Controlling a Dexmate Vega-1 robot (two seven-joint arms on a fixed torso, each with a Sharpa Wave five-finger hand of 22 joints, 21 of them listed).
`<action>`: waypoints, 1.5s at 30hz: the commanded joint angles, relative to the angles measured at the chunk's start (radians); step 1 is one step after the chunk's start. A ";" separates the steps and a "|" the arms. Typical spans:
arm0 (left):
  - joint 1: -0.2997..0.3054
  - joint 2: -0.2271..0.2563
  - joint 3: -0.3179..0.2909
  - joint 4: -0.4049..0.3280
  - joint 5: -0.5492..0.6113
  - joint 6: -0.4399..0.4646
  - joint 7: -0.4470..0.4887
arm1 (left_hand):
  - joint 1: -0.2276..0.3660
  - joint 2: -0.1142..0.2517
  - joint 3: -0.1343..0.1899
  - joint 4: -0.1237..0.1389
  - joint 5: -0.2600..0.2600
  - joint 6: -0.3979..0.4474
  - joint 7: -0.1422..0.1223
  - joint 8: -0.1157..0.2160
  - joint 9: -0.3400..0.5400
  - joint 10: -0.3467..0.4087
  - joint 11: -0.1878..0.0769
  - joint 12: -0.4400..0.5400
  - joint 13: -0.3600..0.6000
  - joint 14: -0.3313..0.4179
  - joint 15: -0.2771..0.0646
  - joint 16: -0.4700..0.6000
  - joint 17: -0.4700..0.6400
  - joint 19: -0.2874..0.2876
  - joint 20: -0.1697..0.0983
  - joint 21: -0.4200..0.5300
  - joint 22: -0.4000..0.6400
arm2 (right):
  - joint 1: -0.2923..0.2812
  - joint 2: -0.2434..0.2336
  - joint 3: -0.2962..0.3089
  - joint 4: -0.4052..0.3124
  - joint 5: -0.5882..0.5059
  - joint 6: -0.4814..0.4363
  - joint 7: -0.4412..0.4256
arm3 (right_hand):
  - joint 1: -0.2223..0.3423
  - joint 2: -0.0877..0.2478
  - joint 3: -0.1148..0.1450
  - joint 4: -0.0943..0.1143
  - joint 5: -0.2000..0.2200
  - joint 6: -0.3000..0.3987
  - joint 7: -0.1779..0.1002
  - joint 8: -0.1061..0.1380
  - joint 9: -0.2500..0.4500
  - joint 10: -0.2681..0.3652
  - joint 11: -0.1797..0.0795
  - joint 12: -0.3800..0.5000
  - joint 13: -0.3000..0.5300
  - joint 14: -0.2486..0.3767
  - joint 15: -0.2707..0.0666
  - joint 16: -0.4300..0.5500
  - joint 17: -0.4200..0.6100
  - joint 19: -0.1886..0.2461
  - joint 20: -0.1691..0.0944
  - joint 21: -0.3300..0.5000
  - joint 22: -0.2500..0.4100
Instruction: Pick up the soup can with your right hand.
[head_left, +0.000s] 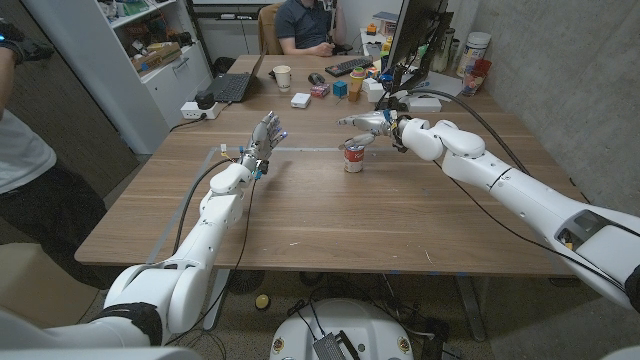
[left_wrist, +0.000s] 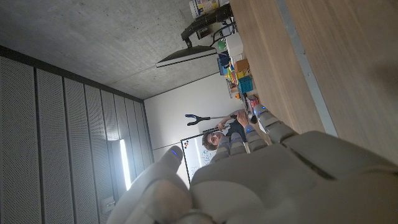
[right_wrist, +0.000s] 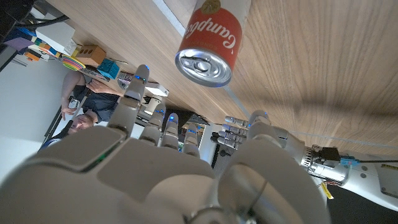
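Observation:
The soup can (head_left: 354, 157) stands upright near the middle of the wooden table (head_left: 300, 215); it has a red and white label and a silver lid. My right hand (head_left: 366, 122) hovers just behind and above it, fingers spread, holding nothing. In the right wrist view the can (right_wrist: 208, 40) lies a short way beyond the fingers of that hand (right_wrist: 155, 168), not touching them. My left hand (head_left: 268, 133) is raised over the table to the can's left, fingers apart and empty; the left wrist view shows its palm (left_wrist: 249, 180).
The table's far end holds a paper cup (head_left: 283, 76), a keyboard (head_left: 348, 67), a monitor (head_left: 415, 35), a laptop (head_left: 232, 87), a power strip (head_left: 200, 110) and small boxes. One person (head_left: 305, 25) sits behind the table, another (head_left: 20, 150) stands at the left edge.

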 joint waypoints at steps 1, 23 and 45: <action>-0.009 0.004 0.003 0.011 0.003 0.002 -0.007 | 0.000 0.103 0.005 0.001 0.007 0.001 0.001 0.004 0.004 -0.003 -0.001 0.006 0.003 -0.005 0.004 0.004 0.006 0.002 0.004 0.006 0.005 | 0.025 0.016 -0.024 0.031 -0.006 0.009 0.045 | 0.019 -0.001 0.002 -0.011 0.006 -0.008 -0.007 0.008 0.005 -0.012 -0.004 0.002 0.003 0.004 -0.009 -0.002 0.003 0.016 -0.003 -0.003 0.002; 0.017 0.013 -0.003 -0.027 -0.004 0.033 -0.013 | -0.001 0.103 0.004 0.001 0.008 0.006 0.003 0.005 0.004 0.001 0.002 0.008 0.003 -0.005 0.005 0.004 0.006 0.000 0.006 0.006 0.005 | 0.046 0.033 -0.056 0.057 0.002 0.021 0.098 | 0.059 -0.003 0.002 -0.018 0.013 0.014 -0.048 0.018 0.006 -0.010 -0.004 0.007 0.003 0.006 -0.012 -0.002 0.003 0.046 0.000 -0.006 0.001; 0.030 0.014 -0.008 -0.043 -0.006 0.034 -0.006 | -0.001 0.102 0.003 0.001 0.008 0.008 0.004 0.005 0.004 0.004 0.003 0.008 0.003 -0.005 0.005 0.004 0.006 0.000 0.005 0.006 0.005 | 0.108 0.061 -0.111 0.108 -0.007 0.066 0.197 | 0.157 0.021 0.020 -0.028 0.026 0.028 -0.097 0.019 0.009 -0.018 -0.050 0.009 0.005 0.029 -0.026 0.004 0.003 0.126 -0.007 0.001 0.001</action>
